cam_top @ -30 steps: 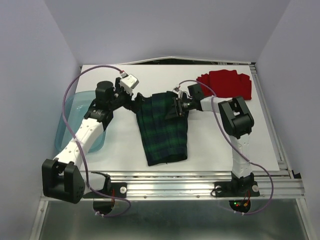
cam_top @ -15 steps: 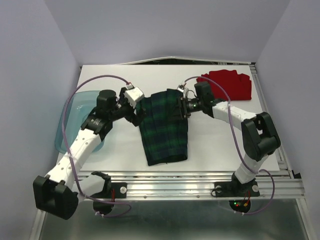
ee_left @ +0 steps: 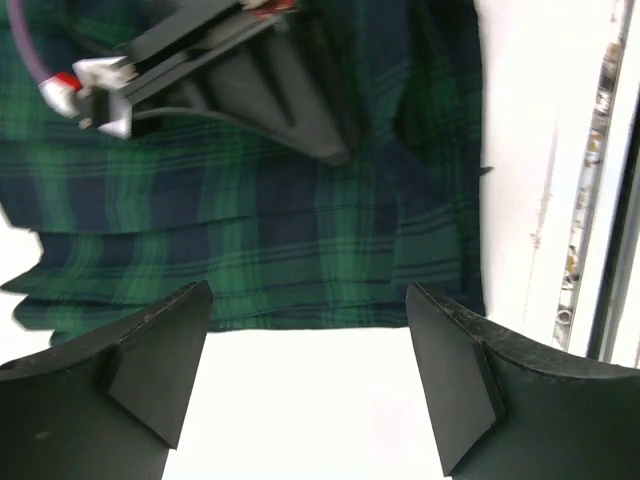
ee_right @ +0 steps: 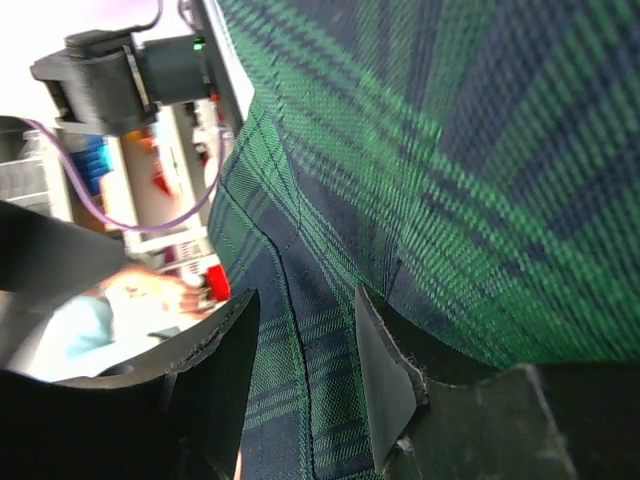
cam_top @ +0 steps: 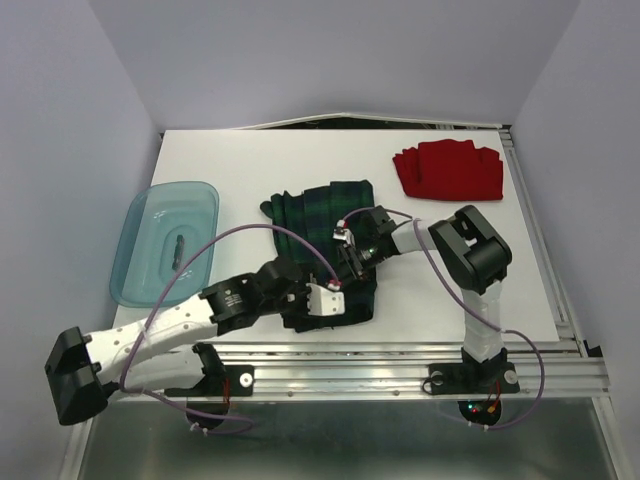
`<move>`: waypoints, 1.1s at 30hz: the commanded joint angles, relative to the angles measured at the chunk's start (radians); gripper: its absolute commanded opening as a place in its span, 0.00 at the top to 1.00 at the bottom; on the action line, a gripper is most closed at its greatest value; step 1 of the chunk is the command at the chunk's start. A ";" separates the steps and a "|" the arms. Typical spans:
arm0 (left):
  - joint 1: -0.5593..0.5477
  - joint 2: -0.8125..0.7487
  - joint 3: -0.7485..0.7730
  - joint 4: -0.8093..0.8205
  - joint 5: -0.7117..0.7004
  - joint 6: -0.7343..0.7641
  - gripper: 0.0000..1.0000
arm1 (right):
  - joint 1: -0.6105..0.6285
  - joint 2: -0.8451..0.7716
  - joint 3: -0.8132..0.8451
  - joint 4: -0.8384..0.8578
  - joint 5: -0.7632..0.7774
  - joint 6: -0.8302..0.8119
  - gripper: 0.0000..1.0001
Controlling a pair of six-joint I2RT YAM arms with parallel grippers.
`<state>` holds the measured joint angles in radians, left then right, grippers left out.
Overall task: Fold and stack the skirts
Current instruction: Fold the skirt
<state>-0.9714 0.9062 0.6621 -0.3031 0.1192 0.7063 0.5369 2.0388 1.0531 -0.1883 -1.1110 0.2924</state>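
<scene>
Left gripper point(ee_left: 308, 292) gapes wide over the pleated green-and-navy plaid cloth skirt's point(ee_left: 250, 225) edge, probably lining up a fold; right gripper point(ee_right: 305, 295) is on the cloth, can't tell if it's pinching.

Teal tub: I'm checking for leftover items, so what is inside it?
The teal tub holds one small dark slender object, too small to identify; no cloth shows inside. The left arm's purple cable crosses its near right corner and covers a sliver there.

Top view: even diffuse overhead light, soft faint shadows on table point(cam_top: 250, 160), no glare. Left wrist: table beneath left pincer point(ee_left: 308, 292) blown out white, fingers point(ee_left: 130, 370) crisp. Right wrist: plaid skirt point(ee_right: 450, 150) weave sharp beyond right pincer point(ee_right: 300, 300), background to its left blurred, overexposed.
</scene>
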 commanded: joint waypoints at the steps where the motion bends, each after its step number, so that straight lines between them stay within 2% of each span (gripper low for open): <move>1: -0.124 0.100 0.048 0.021 -0.147 -0.048 0.07 | 0.006 0.115 0.038 -0.062 0.128 -0.052 0.50; 6: -0.234 0.196 0.091 -0.033 -0.125 -0.099 0.06 | 0.006 0.158 0.065 -0.092 0.204 -0.065 0.50; 15: -0.311 0.353 0.077 -0.016 -0.168 -0.163 0.11 | 0.006 0.140 0.087 -0.109 0.215 -0.067 0.50; 21: -0.348 0.490 0.082 0.015 -0.265 -0.229 0.25 | 0.006 0.110 0.081 -0.114 0.200 -0.064 0.50; 28: -0.372 0.597 0.128 0.038 -0.361 -0.295 0.51 | 0.006 0.113 0.085 -0.138 0.186 -0.082 0.50; 33: -0.372 0.622 0.139 0.042 -0.381 -0.301 0.52 | 0.006 0.115 0.085 -0.174 0.183 -0.114 0.51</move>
<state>-1.3365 1.5150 0.7708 -0.2729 -0.2218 0.4347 0.5377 2.1151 1.1522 -0.3134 -1.1431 0.2607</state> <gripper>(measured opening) 0.482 0.490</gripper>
